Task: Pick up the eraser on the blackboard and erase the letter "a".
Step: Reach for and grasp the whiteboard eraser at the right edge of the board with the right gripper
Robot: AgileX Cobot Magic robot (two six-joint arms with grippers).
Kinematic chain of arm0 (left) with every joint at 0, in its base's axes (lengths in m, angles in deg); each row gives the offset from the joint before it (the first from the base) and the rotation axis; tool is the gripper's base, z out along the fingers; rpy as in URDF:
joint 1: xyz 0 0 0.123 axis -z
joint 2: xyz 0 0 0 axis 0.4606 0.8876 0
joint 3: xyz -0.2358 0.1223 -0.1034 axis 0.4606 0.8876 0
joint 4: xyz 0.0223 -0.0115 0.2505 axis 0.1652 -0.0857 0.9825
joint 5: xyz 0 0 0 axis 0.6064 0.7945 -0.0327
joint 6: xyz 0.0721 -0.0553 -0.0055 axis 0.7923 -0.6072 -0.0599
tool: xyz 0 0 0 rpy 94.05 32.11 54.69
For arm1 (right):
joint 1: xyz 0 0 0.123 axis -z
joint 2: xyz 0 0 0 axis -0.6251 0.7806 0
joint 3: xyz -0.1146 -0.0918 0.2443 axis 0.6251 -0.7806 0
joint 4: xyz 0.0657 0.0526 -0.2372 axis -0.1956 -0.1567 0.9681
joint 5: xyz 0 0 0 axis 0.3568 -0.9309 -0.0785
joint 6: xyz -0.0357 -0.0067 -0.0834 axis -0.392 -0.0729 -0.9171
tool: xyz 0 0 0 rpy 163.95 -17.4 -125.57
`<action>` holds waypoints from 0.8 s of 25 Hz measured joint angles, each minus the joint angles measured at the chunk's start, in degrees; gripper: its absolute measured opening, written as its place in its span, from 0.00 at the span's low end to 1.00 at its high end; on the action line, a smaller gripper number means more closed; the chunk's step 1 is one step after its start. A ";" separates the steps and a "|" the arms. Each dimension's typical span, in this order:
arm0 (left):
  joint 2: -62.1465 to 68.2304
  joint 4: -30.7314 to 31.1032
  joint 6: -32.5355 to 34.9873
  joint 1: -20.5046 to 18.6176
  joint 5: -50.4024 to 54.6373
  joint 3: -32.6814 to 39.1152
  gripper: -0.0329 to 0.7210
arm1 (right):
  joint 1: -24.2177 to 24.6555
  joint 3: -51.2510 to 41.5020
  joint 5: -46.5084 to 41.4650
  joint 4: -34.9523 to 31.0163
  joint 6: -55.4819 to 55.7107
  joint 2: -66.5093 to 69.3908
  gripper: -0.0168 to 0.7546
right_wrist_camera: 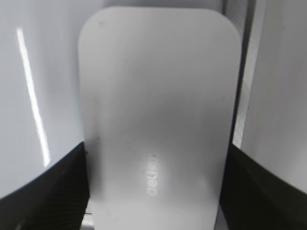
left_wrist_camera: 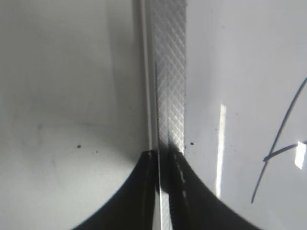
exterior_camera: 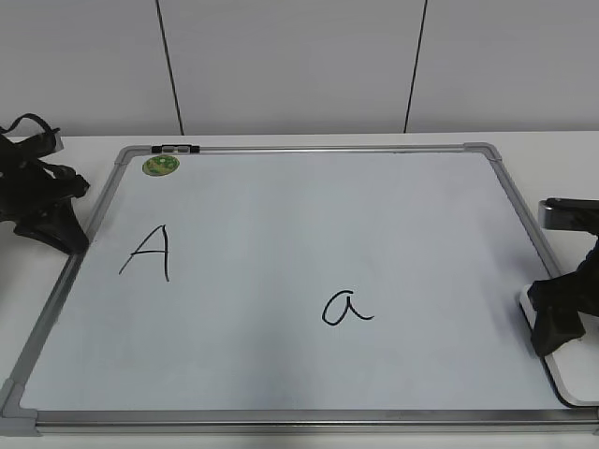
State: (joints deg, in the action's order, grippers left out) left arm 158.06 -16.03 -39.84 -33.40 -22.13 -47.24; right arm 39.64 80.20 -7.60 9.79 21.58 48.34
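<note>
The blackboard (exterior_camera: 281, 224) lies flat on the table, silver-framed. The letter "a" (exterior_camera: 346, 307) is written in black, right of the board's middle. The eraser (exterior_camera: 573, 379) is a white rounded block lying at the board's right edge near the front corner. In the right wrist view the eraser (right_wrist_camera: 158, 105) fills the frame, with grey lettering. My right gripper (exterior_camera: 560, 329) is down on it, its black fingers (right_wrist_camera: 157, 151) pressed against both long sides. My left gripper (exterior_camera: 56, 229) rests over the board's left frame (left_wrist_camera: 170, 72), its fingers (left_wrist_camera: 165, 155) together and empty.
An uppercase "A" (exterior_camera: 150, 251) is written on the board's left part, and its strokes show in the left wrist view (left_wrist_camera: 283, 143). A round green sticker (exterior_camera: 160, 166) and a dark clip (exterior_camera: 176, 148) sit at the back left corner. A white wall stands behind the table.
</note>
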 joint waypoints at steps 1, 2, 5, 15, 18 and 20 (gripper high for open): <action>0.00 0.00 0.00 0.00 0.00 0.00 0.09 | 0.00 0.00 0.13 0.00 -0.09 0.00 0.76; 0.00 0.00 0.00 0.00 0.00 0.00 0.09 | 0.00 0.00 0.13 0.00 -0.09 0.00 0.74; 0.00 0.00 0.00 0.00 0.00 0.00 0.09 | 0.00 0.00 0.17 0.00 -0.09 0.00 0.73; 0.00 0.00 0.00 0.00 0.00 0.00 0.09 | 0.00 0.00 0.26 0.00 -0.09 0.00 0.73; 0.00 0.00 0.00 0.00 0.00 0.00 0.09 | 0.00 0.00 0.26 0.00 -0.09 -0.26 0.73; 0.00 0.00 0.00 0.00 0.00 0.00 0.09 | 0.00 -0.02 -0.12 0.00 -0.09 -1.09 0.73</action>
State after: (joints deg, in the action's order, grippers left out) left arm 158.06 -16.03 -39.84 -33.40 -22.13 -47.24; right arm 39.64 80.17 -7.72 9.79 21.49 47.25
